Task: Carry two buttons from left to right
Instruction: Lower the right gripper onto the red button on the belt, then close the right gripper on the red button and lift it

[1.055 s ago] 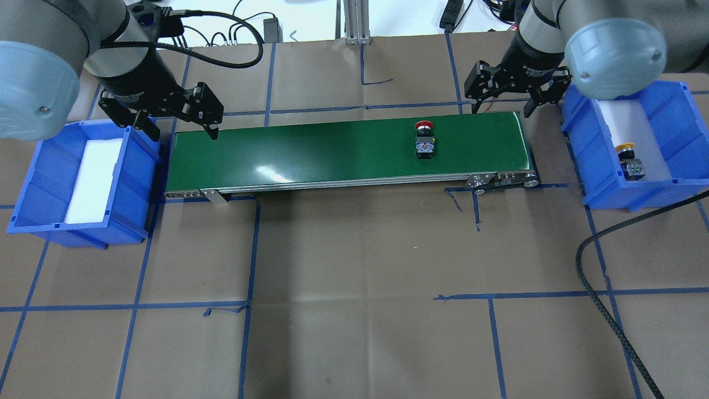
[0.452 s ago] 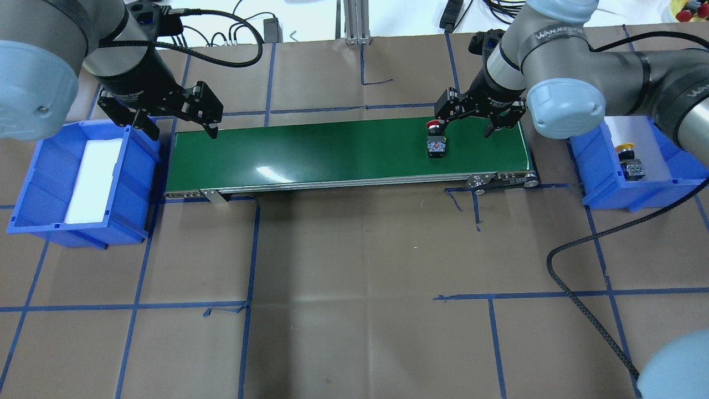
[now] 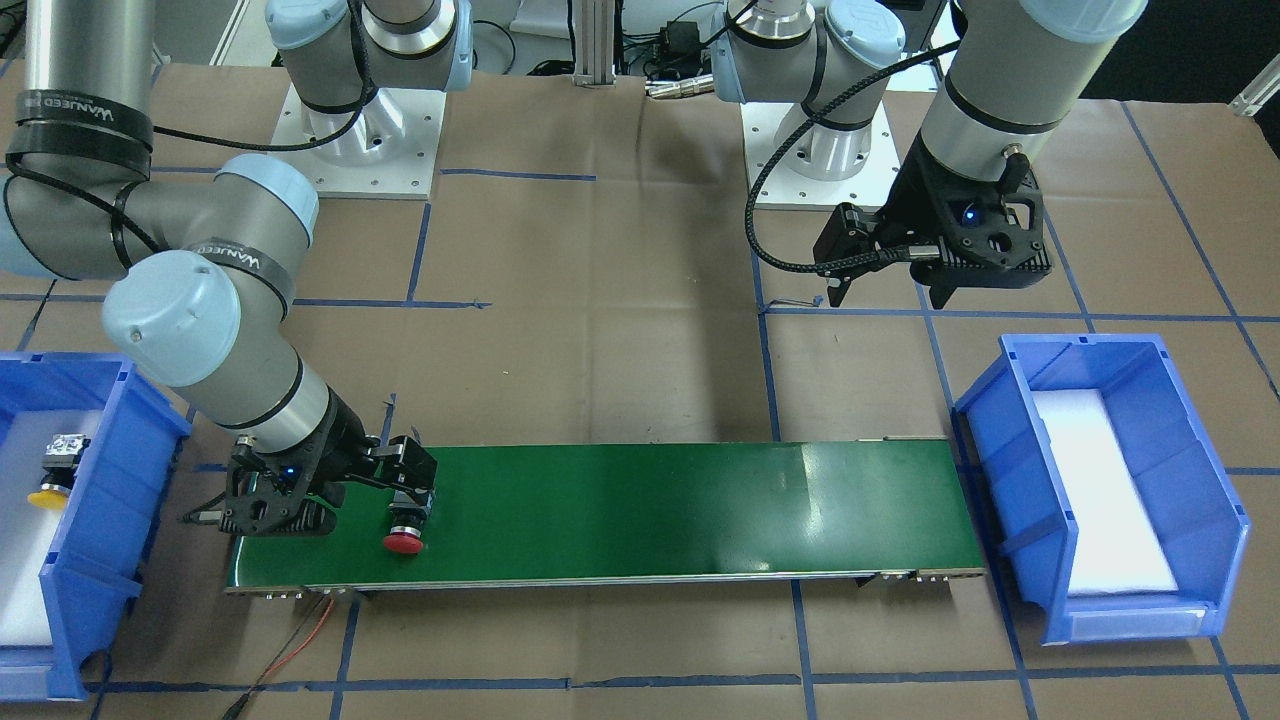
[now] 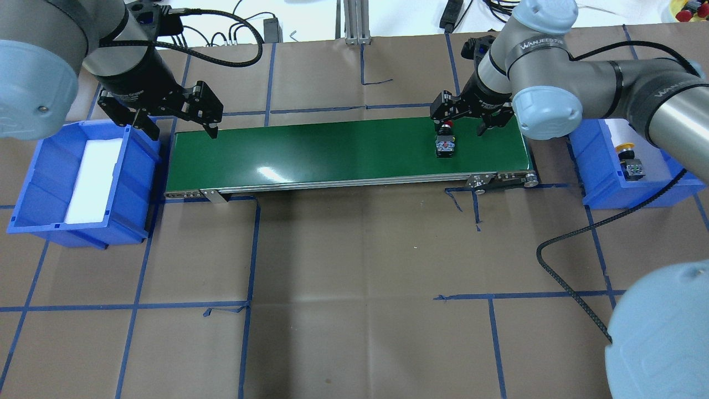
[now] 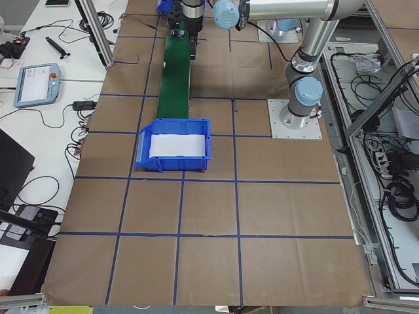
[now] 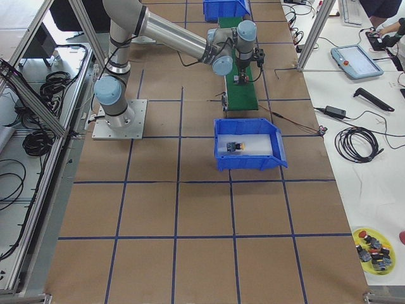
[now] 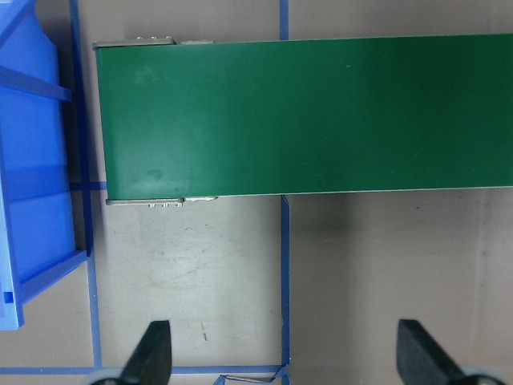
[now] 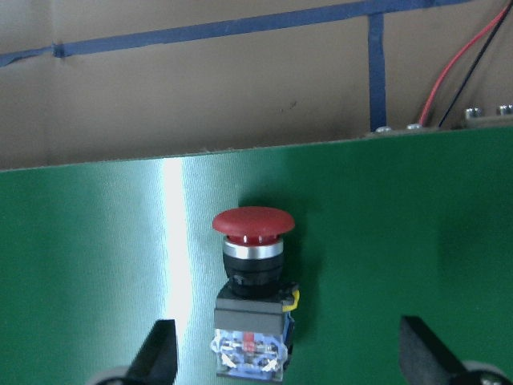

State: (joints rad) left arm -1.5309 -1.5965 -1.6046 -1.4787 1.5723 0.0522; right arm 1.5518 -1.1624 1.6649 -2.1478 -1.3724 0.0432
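Note:
The red button (image 4: 445,145) lies on its side on the green conveyor belt (image 4: 332,149) near the belt's right end; it also shows in the front view (image 3: 403,543) and the right wrist view (image 8: 252,297). My right gripper (image 4: 461,128) is open over it, and in the right wrist view (image 8: 290,361) the button lies between the fingers without touching them. The yellow button (image 4: 628,160) lies in the right blue bin (image 4: 587,166). My left gripper (image 4: 183,130) is open and empty behind the belt's left end, next to the left blue bin (image 4: 33,183).
The left bin holds only a white foam pad (image 4: 91,180). A black cable (image 4: 570,288) loops over the table at the front right. A red wire (image 3: 300,640) trails from the belt's right end. A yellow dish of spare buttons (image 6: 373,244) sits far off.
My right gripper has swung left from beside the right bin to over the red button. The red button has travelled right along the belt. The left arm has not moved.

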